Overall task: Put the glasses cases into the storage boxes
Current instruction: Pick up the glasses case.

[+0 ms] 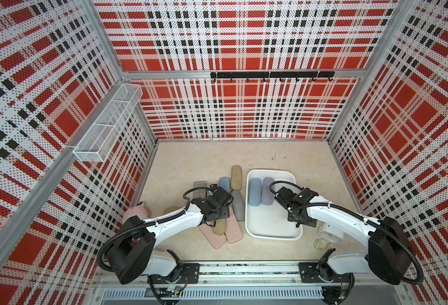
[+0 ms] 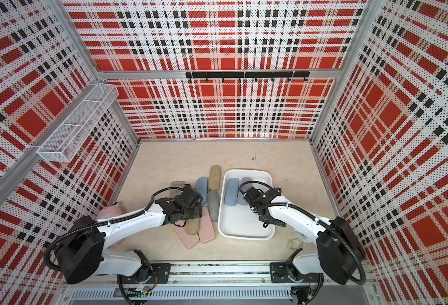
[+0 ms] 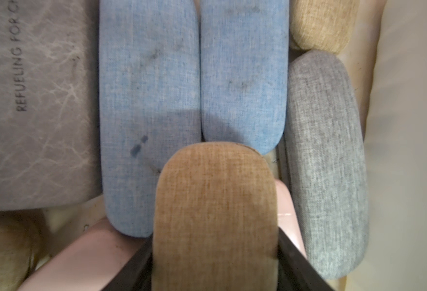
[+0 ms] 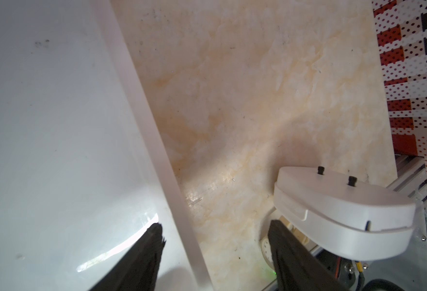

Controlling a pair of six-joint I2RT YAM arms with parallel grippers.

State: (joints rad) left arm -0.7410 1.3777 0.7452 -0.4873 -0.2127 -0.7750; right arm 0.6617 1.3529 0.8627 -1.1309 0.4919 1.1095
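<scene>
My left gripper (image 3: 215, 236) is shut on a tan glasses case (image 3: 215, 201), its black fingers pressing both long sides; in a top view that case (image 1: 219, 227) pokes out under the gripper (image 1: 217, 211), over two pink flat cases (image 1: 233, 231). Around it lie two blue cases (image 3: 149, 100), a grey fabric case (image 3: 328, 163), another tan case (image 1: 236, 177) and a grey flat case (image 1: 200, 188). The white storage box (image 1: 270, 232) holds a blue case (image 1: 255, 191) and a lavender case (image 1: 267, 190). My right gripper (image 4: 215, 225) is open and empty, straddling the box's right rim (image 4: 157, 151).
A white round device (image 4: 343, 214) sits on the table right of the box, with a small pale ring (image 1: 322, 243) near it. A pink plush toy (image 1: 137, 212) lies by the left wall. A wire-mesh basket (image 1: 106, 124) and a hook rail (image 1: 270, 75) hang on the walls.
</scene>
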